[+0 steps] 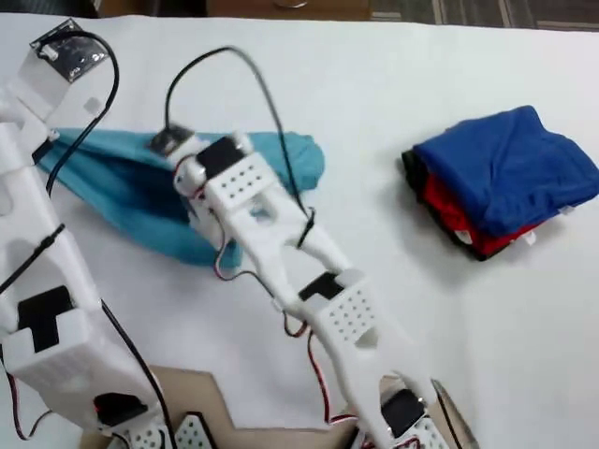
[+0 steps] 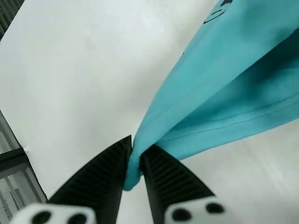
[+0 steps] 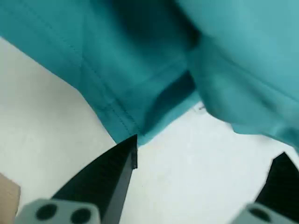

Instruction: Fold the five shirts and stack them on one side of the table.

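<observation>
A teal shirt (image 1: 131, 187) lies stretched out at the table's left, partly under both arms. My left gripper (image 2: 135, 161) is shut on a bunched corner of the teal shirt (image 2: 224, 79), which pulls away from the black fingers (image 2: 163, 175) over the white table. My right gripper (image 3: 205, 154) stands open just above the table, with the hem of the teal shirt (image 3: 140, 60) right beyond its fingertips. In the high view the right arm's wrist (image 1: 234, 178) sits over the shirt's middle. At the right lies a stack of folded shirts (image 1: 501, 178), blue on top of red and black.
The white table (image 1: 393, 112) has bare room between the teal shirt and the stack. A brown board (image 1: 197, 398) lies at the front edge by the arm bases. Black cables (image 1: 243, 75) loop over the shirt's far side.
</observation>
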You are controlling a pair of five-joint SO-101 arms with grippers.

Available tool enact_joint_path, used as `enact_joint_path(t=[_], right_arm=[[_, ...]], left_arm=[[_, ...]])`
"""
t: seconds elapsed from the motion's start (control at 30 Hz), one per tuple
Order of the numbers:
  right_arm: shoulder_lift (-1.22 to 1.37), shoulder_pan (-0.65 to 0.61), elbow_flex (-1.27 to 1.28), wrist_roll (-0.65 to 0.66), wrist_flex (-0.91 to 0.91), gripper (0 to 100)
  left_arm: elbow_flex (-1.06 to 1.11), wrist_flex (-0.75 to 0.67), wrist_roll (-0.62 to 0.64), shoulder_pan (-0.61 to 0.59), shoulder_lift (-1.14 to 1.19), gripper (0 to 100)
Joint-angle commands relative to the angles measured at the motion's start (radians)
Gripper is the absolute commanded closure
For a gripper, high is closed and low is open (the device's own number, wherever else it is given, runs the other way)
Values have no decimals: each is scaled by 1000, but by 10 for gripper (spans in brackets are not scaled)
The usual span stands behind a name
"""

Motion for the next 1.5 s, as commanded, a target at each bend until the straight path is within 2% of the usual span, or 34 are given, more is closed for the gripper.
enact_joint_path(t=[0.0,0.3,0.47,0.8,1.03,1.3,1.47], right_arm=[[-41,-4,2,9,-59,581],[88,88,2,106,-305,583],[117,153,0,121,-366,583],[120,289,-173,143,-325,584],[111,323,-215,143,-321,590],[79,375,-362,144,-234,671],[84,387,-405,144,-228,784]], left_arm=[[-41,-3,8,-2,-6,980],[-41,5,8,-3,-12,980],[-41,5,8,-2,-11,980],[-35,-2,8,0,-5,980],[-33,3,8,0,-5,980],[-33,3,8,0,-5,980],[-33,2,8,0,-5,980]])
